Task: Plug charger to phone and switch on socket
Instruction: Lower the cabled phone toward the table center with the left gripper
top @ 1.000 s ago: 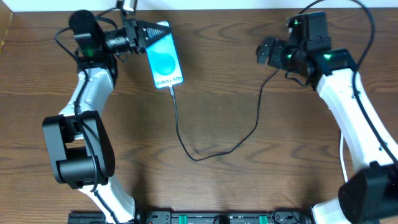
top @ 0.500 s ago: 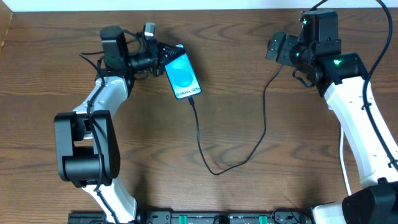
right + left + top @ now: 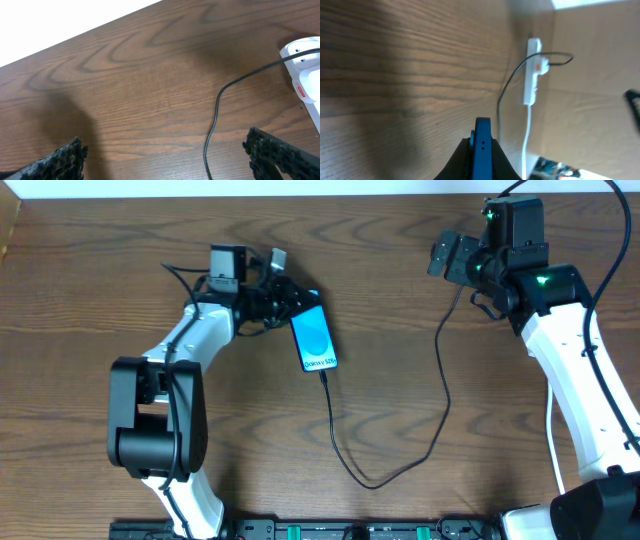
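My left gripper (image 3: 293, 302) is shut on the top end of the phone (image 3: 316, 338), whose blue screen faces up. In the left wrist view the phone (image 3: 483, 135) shows edge-on between the fingers (image 3: 481, 155). The black charger cable (image 3: 372, 480) runs from the phone's lower end in a loop up to the right arm. The white socket (image 3: 532, 75) holds the white plug head (image 3: 543, 65). In the overhead view the socket is hidden under my right arm. My right gripper (image 3: 447, 258) is open and empty above the table (image 3: 170, 160), with the socket (image 3: 304, 70) at its right.
The socket's white cord (image 3: 527, 142) trails away from the strip. The cable (image 3: 214, 125) crosses the wood between the right fingers. The table's far edge meets a white wall (image 3: 50, 25). An equipment rail (image 3: 330, 530) lines the near edge.
My left arm has carried the phone rightward and toward the table's middle, turning it, and the cable loop has shifted right with it. The right arm moved slightly right at first, then stayed still.
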`<state>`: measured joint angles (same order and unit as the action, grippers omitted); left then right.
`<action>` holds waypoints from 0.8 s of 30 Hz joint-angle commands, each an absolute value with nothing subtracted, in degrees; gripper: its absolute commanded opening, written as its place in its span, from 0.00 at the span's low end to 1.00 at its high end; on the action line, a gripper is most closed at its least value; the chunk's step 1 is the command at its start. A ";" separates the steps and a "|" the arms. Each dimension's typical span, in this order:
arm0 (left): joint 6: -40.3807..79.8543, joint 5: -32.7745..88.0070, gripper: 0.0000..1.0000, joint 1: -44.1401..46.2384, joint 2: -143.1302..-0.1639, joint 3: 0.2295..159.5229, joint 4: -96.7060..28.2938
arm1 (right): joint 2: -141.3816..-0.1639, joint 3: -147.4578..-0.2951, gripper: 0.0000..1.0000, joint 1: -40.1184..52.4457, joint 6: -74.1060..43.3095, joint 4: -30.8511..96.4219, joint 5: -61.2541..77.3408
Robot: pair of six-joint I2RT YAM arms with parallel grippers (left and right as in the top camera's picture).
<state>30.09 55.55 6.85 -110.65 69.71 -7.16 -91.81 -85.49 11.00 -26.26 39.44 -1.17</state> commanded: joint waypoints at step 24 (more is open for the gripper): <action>30.30 36.34 0.08 17.98 -109.34 70.17 -10.26 | -91.07 -85.69 0.99 10.96 -25.43 39.79 -2.00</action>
